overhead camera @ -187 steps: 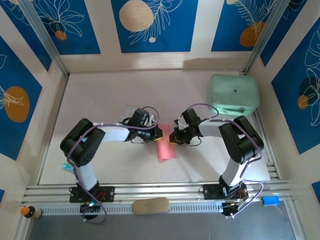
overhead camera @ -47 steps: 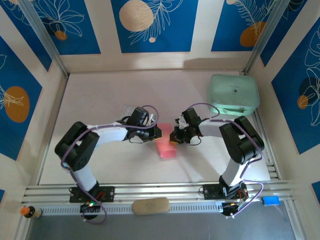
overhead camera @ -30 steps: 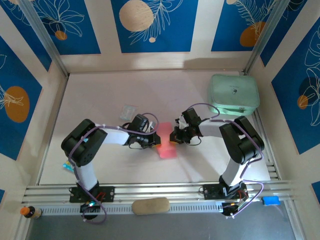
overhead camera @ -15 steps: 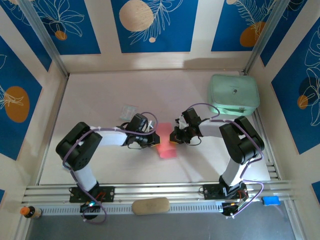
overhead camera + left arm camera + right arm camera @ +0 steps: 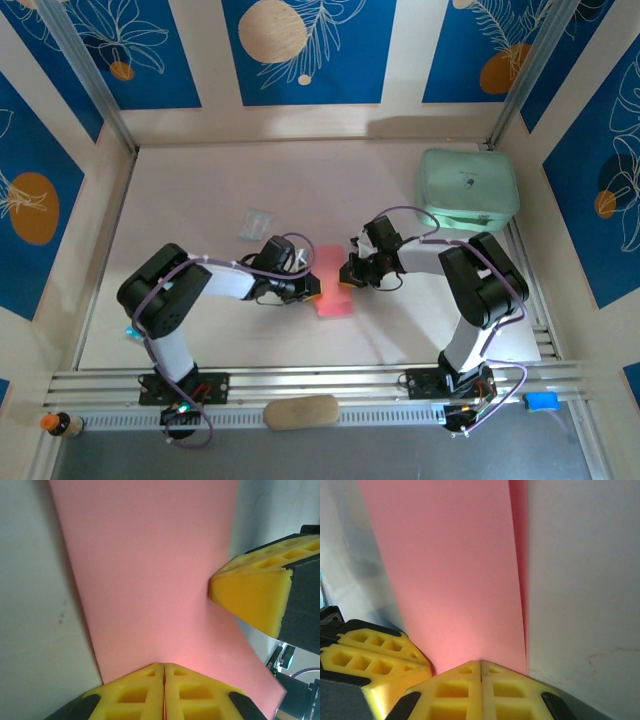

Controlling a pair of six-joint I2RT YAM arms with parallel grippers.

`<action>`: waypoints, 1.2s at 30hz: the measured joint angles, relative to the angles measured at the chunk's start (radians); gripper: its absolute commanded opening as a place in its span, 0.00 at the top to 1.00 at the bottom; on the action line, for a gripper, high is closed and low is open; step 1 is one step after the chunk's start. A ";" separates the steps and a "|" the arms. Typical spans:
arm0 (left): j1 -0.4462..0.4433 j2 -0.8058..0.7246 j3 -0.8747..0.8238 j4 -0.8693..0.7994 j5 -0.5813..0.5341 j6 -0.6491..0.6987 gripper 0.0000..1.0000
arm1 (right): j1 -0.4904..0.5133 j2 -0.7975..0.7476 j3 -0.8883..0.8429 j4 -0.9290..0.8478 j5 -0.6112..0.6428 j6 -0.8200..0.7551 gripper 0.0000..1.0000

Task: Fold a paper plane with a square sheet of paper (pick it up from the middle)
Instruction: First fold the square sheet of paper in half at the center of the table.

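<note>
Folding in progress: the left gripper has dropped back from its earlier spot, a little farther from the mint-green case and nearer the arm bases. It now meets the left long edge of the salmon-pink sheet. A clear plastic packet lies farther from the case than either gripper. The right gripper has kept its post on the side of the sheet facing the case, and the sheet itself has barely shifted.

The sheet, already doubled into a narrow strip, lies flat on the pale table, well apart from the case and towards the arm bases. With both tools bearing on opposite edges, the likely work is pressing a crease flat; no nose or wings can be seen yet.

From the left wrist, the left gripper shows its two yellow honeycomb pads closed flush, tips on the matte, smooth paper. From the right wrist, the right gripper is likewise closed tight. A second layer shows as a thin stepped edge along the paper there. Whether either pair pinches paper between its pads cannot be told.
</note>
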 measured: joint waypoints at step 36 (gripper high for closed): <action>-0.056 -0.071 -0.072 0.006 -0.046 -0.005 0.91 | 0.000 -0.013 -0.006 -0.005 0.017 0.008 1.00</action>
